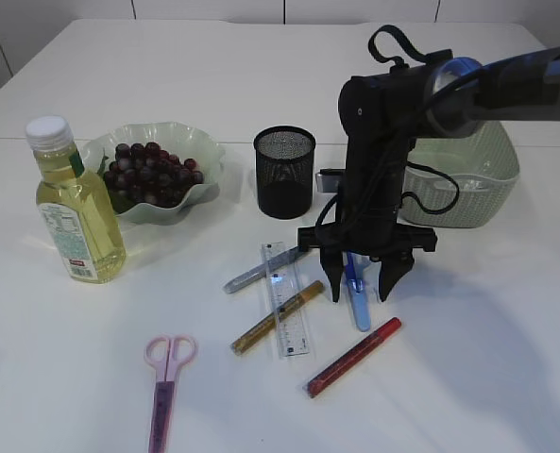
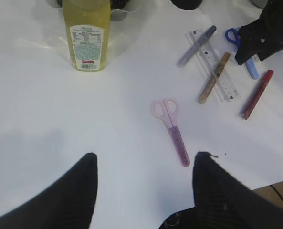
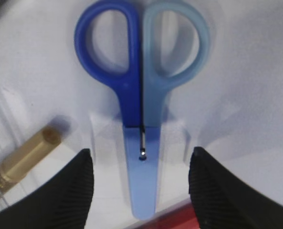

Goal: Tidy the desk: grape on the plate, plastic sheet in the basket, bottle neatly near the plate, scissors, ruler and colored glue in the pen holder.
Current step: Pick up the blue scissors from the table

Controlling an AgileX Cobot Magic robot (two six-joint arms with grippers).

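fingers (image 3: pixel 84 191) astride blue scissors (image 3: pixel 142 109)

You're looking at a lab-style test desk: a bare white table (image 1: pixel 506 377) against plain white wall panels, with a black robot arm (image 1: pixel 374 142) mounted over staged stationery.

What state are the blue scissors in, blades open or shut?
Shut. The right wrist view shows the blue scissors lying flat on the table, handles together and blades inside a light-blue sheath. The right hand, open, straddles the sheath.
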